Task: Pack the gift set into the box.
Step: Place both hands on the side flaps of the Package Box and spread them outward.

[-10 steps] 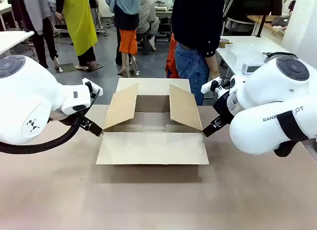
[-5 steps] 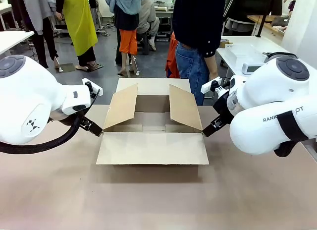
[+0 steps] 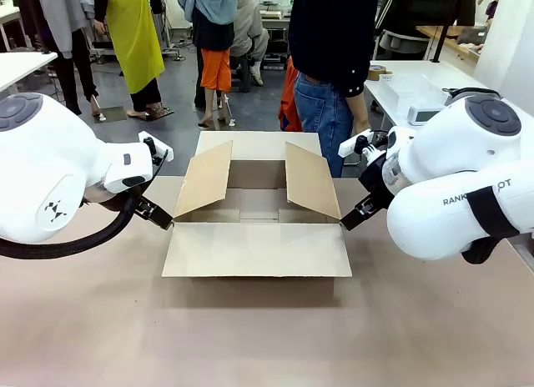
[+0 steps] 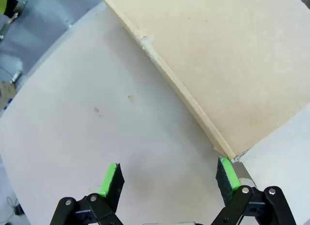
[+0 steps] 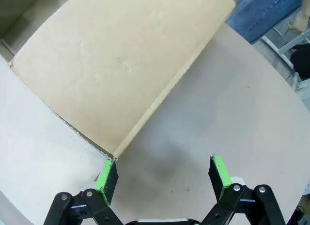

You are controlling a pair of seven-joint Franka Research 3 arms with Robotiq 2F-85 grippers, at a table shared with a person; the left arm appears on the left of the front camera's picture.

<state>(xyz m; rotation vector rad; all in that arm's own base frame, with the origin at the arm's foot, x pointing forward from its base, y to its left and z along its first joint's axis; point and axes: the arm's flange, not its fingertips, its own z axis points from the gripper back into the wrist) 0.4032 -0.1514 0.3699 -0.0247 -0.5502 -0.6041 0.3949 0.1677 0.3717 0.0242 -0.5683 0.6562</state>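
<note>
The box (image 3: 256, 247), a plain brown cardboard carton, stands open in the middle of the table with its side flaps raised and its near flap folded flat toward me. Its inside looks bare. My left gripper (image 3: 157, 213) sits just off the box's left near corner and is open, its green pads (image 4: 109, 179) wide apart over the table beside the left flap (image 4: 223, 65). My right gripper (image 3: 354, 214) is open at the right near corner, one pad (image 5: 105, 175) close to the right flap's corner (image 5: 114, 89). The gift set is out of view.
A person in a dark top and jeans (image 3: 327, 95) stands at the far side behind the box. Several other people stand farther back. A white table (image 3: 409, 91) with a small device lies at the right. The near tabletop (image 3: 267, 337) is bare.
</note>
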